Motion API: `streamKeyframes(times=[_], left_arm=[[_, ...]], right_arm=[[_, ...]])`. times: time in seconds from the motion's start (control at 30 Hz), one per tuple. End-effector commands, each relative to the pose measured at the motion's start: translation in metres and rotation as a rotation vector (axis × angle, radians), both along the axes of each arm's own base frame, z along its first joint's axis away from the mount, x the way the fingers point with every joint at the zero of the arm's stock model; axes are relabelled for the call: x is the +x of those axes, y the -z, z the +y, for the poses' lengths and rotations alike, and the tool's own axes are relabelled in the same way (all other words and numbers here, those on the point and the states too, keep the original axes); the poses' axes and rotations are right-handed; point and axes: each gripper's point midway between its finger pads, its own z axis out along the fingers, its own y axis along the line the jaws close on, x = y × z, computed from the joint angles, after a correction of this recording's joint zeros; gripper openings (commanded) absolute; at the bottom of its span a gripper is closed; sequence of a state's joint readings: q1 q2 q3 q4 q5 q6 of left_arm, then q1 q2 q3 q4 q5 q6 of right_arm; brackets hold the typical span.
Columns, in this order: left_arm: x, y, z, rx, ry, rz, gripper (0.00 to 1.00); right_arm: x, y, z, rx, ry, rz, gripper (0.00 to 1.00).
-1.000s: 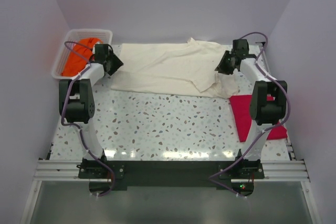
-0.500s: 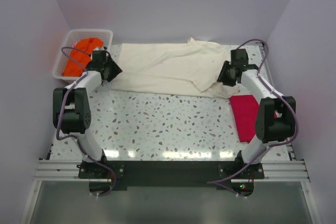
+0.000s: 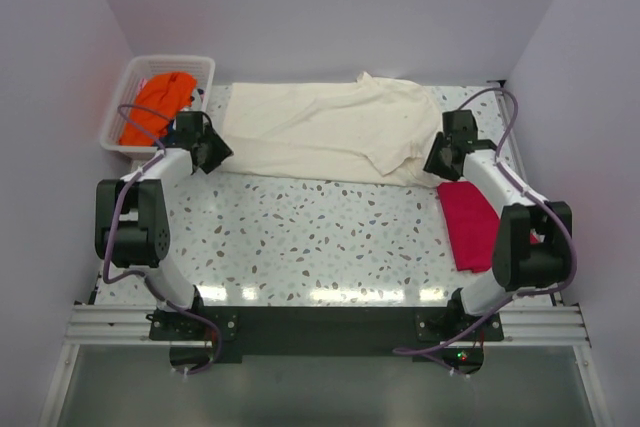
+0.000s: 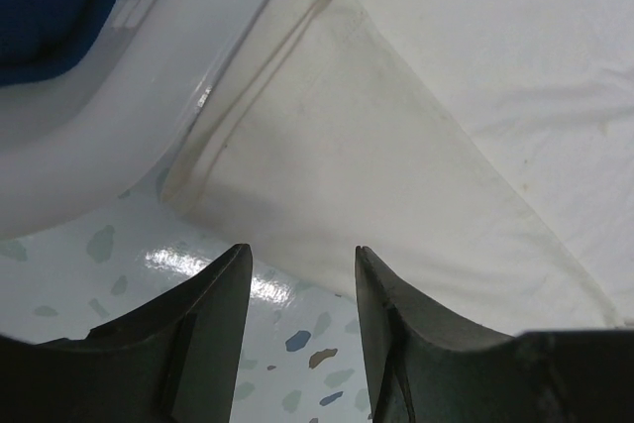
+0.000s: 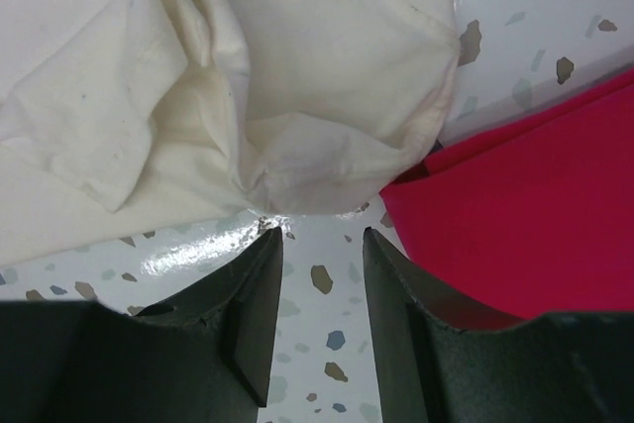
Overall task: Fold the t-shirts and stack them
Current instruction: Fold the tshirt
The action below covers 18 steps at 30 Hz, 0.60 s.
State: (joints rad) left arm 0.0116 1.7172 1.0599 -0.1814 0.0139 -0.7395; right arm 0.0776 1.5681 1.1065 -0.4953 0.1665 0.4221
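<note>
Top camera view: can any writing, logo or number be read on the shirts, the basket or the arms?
None. The cream t-shirt, red folded shirt, orange shirt, white basket, left arm and right arm show no readable word, label or number in any view.

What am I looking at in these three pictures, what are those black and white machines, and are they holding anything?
Two robot arms are bolted to a speckled table. The wide picture looks down from above and behind them; each close-up comes from a camera on one wrist. A cream t-shirt lies spread at the far side, a folded red shirt lies at the right, and a white basket at far left holds an orange garment. The left arm's fingers and the right arm's fingers, the dark shapes at the bottom of the close-ups, are spread apart near the cream shirt's left and right ends, holding nothing.
</note>
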Motion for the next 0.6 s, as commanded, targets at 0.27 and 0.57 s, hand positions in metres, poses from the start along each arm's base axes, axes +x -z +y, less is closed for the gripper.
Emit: streamKeyframes(times=[0.27,0.57], left_arm=[[-0.009,0.004,0.001,0.007,-0.006,0.019,0.5],[-0.01,0.005,0.004,0.027,-0.018,0.021,0.5]], right_arm=[[-0.011,0.031,-0.006,0.012,0.086,0.006,0.41],[-0.036,0.053,-0.023,0.093,0.234,-0.011,0.37]])
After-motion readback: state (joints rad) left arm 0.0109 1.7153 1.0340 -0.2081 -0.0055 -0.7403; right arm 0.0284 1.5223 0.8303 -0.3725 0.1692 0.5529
